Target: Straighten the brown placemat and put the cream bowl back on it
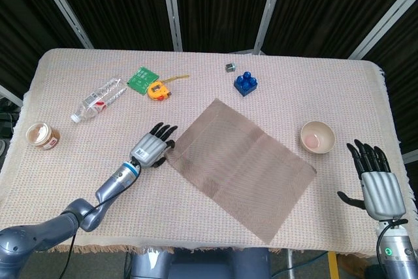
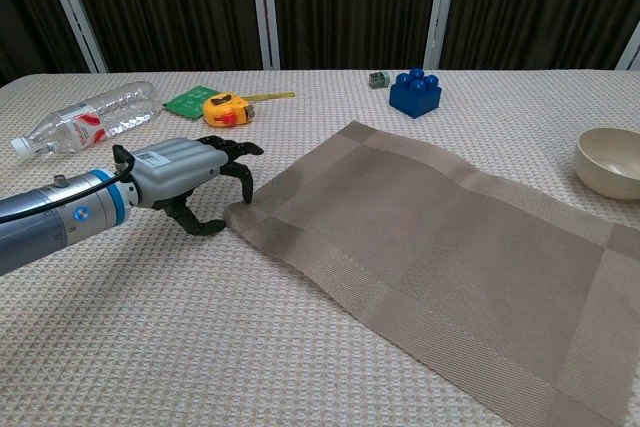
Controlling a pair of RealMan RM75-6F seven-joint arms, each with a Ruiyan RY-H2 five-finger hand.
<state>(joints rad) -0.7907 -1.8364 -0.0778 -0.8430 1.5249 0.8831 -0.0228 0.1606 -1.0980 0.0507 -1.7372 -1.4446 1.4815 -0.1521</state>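
Brown placemat (image 2: pixel 430 247) corner touched by left hand (image 2: pixel 185 182) fingers (image 2: pixel 235 162), loosely curled; right hand (image 1: pixel 377 184) spread, empty.

- We count one brown placemat (image 1: pixel 240 164).
- We see one cream bowl (image 1: pixel 317 137).
- One plastic bottle (image 1: pixel 98 99), one tape measure (image 1: pixel 158 89), one blue block (image 1: pixel 246 83), one small jar (image 1: pixel 43 136).

Matt woven placemat (image 1: pixel 240 164); glossy bowl (image 1: pixel 317 137); coarse-knit tablecloth (image 1: pixel 300 80).
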